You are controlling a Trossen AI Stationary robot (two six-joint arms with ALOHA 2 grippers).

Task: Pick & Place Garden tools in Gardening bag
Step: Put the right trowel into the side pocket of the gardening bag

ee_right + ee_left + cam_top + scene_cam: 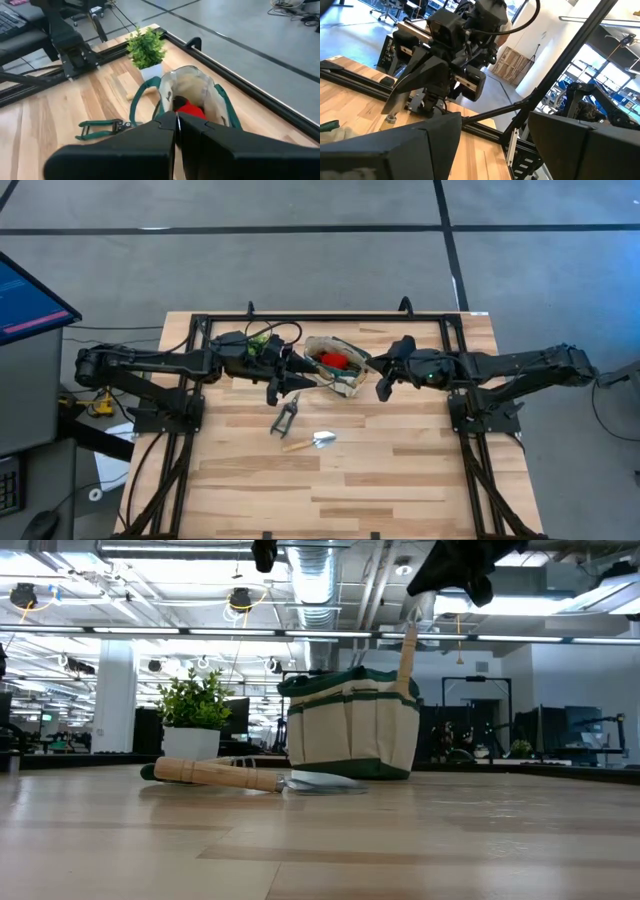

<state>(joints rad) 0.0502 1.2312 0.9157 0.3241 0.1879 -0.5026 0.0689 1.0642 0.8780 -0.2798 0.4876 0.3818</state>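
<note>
no readable text, labels or numbers

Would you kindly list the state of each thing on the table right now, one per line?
Bag: upright, open at the top.
Red piece: inside the bag.
Wooden handle: hanging down from the right pincer.
Trowel: lying flat on the table, outside the bag.
Shears: lying on the table, outside the bag.
Potted plant: upright.
Left pincer: open, empty.
Right pincer: shut on the metal part of a wood-handled tool.

Cloth bag (352, 725); wood-handled, shiny metal trowel (255, 778)
</note>
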